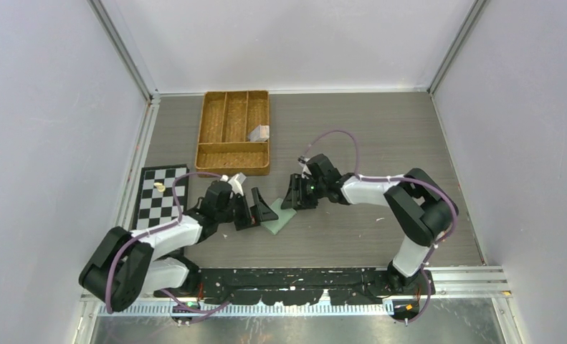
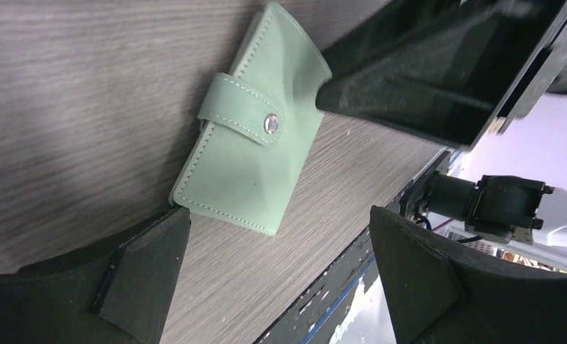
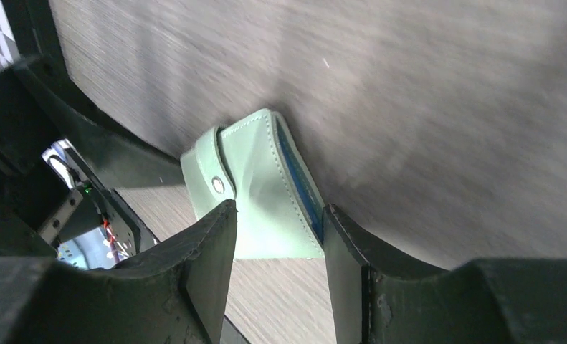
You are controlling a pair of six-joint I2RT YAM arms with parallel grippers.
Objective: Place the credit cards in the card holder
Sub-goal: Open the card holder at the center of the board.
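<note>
The card holder [image 1: 280, 220] is a sage-green folded wallet lying on the table between the two arms, its snap strap fastened. In the right wrist view the card holder [image 3: 266, 190] sits between my right gripper's fingers, which stand part open around it. A blue credit card edge [image 3: 303, 188] shows along its open side. My right gripper [image 3: 277, 211] [image 1: 295, 195] is not yet shut on it. My left gripper [image 2: 280, 244] [image 1: 255, 213] stands wide open just beside the card holder [image 2: 248, 161], one fingertip at its corner. A silvery-grey card [image 1: 259, 132] lies in the woven tray.
A woven brown divided tray [image 1: 223, 154] stands behind the arms, left of centre. A small chessboard [image 1: 167, 204] with a pale piece on it lies at the left. The table's front rail [image 1: 302, 283] runs close in front of the card holder.
</note>
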